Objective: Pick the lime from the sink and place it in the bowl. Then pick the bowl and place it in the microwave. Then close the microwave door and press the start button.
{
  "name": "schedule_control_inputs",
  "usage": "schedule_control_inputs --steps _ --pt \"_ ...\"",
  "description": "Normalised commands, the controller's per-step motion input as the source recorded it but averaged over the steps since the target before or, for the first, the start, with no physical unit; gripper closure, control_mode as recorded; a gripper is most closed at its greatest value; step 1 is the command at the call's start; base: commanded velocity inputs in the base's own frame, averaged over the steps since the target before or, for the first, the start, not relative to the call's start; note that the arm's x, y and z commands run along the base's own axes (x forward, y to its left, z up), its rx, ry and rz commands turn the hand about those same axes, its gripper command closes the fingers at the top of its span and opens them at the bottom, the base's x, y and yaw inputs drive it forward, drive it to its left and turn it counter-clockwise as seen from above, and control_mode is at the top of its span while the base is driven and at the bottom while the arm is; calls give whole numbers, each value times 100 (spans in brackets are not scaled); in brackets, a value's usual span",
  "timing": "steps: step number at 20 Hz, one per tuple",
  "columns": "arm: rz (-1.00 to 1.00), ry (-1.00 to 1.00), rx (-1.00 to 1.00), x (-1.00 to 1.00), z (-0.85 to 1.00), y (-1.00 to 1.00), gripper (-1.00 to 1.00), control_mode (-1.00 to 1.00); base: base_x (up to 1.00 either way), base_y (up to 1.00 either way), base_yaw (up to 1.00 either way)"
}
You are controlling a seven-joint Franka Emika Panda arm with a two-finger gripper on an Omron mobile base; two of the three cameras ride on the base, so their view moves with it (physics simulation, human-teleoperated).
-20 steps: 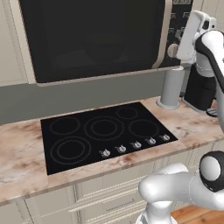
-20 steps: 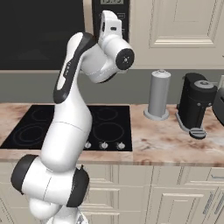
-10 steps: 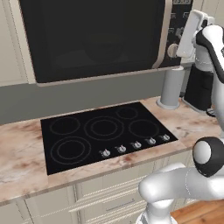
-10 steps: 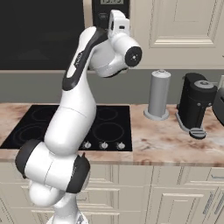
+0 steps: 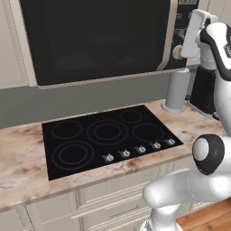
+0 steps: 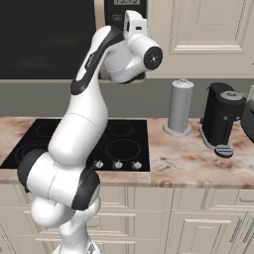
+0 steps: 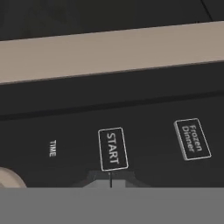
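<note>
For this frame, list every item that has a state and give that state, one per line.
microwave door: closed, flush with the front.
bowl: faintly visible behind the dark glass, inside the microwave.
START button: right in front of the fingertips; contact cannot be told.
gripper: shut, holding nothing, aimed at the control panel.
cooktop: nothing on the burners, no glow.
coffee machine: upright on the counter.

The microwave (image 5: pixel 94 40) is being cut off by the top edge in the left base view, and its dark door glass (image 5: pixel 90 36) is hiding what is inside. In the hand view, the knob (image 7: pixel 8 178) at 8 o'clock is being cropped, and the gripper (image 7: pixel 110 178) tips are barely showing.
</note>
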Motion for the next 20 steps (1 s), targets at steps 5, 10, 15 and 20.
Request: schedule_control_inputs --steps 5,10,15,20 --pt "0 -8 -8 2 0 2 100 -100 0 0 0" --pt "0 -7 -12 21 -3 27 100 -100 0 0 0" --pt "0 -6 -13 32 -4 37 100 -100 0 0 0" --pt "-3 0 -10 82 -15 36 100 -100 0 0 0"
